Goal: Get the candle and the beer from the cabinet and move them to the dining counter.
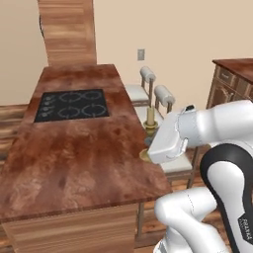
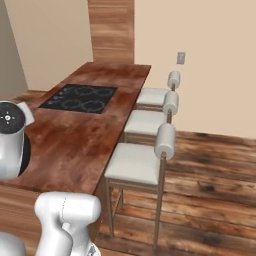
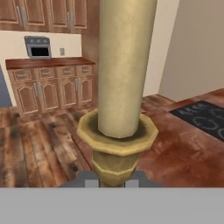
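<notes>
My gripper (image 3: 111, 181) is shut on the candle, gripping low on the brass holder (image 3: 117, 146). Its cream taper (image 3: 124, 65) rises close in front of the hand camera. In the left base view the candle (image 1: 149, 117) stands upright at the right edge of the dining counter (image 1: 84, 153), with its round base (image 1: 144, 156) level with the edge and my white hand just right of it. Whether the base rests on the top I cannot tell. The reddish-brown counter top (image 2: 82, 142) also runs away from me in the right base view. The beer is out of view.
A black cooktop (image 1: 71, 105) is set into the far half of the counter. Three white stools (image 2: 142, 162) line its right side. In the hand view, across the wood floor, stand lower cabinets (image 3: 48, 89), a grey toaster (image 3: 38, 47) and wall cabinets (image 3: 26, 13) with shut doors.
</notes>
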Controlling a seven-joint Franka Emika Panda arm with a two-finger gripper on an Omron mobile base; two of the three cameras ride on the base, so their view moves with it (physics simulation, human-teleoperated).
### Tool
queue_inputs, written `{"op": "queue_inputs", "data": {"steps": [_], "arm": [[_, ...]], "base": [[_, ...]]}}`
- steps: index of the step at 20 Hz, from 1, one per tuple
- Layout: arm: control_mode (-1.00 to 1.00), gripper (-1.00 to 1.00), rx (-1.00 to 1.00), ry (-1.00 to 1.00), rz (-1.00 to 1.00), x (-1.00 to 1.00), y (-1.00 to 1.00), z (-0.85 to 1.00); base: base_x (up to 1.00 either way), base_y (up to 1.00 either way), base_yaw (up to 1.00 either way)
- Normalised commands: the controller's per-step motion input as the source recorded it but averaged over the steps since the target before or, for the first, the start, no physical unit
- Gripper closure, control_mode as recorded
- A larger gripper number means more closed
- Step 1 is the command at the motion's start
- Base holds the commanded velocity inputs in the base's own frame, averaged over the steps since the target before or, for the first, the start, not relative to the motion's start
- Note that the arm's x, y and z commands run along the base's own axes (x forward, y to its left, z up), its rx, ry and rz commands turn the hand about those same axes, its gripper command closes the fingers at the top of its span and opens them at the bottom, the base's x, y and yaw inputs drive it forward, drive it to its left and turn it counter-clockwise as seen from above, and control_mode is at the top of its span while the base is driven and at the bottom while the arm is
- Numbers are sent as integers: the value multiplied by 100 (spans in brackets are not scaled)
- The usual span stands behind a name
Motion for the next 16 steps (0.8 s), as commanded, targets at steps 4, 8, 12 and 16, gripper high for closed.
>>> {"op": "queue_inputs", "data": {"steps": [4,8,12,16], "arm": [[100,100,0,0,0,0,0,0],[100,100,0,0,0,0,0,0],[-100,100,3,0,10,70,-25,-26],[-100,100,1,0,13,84,-31,-35]], "base": [[11,-2,8],[22,0,0],[0,0,0],[0,0,0]]}}
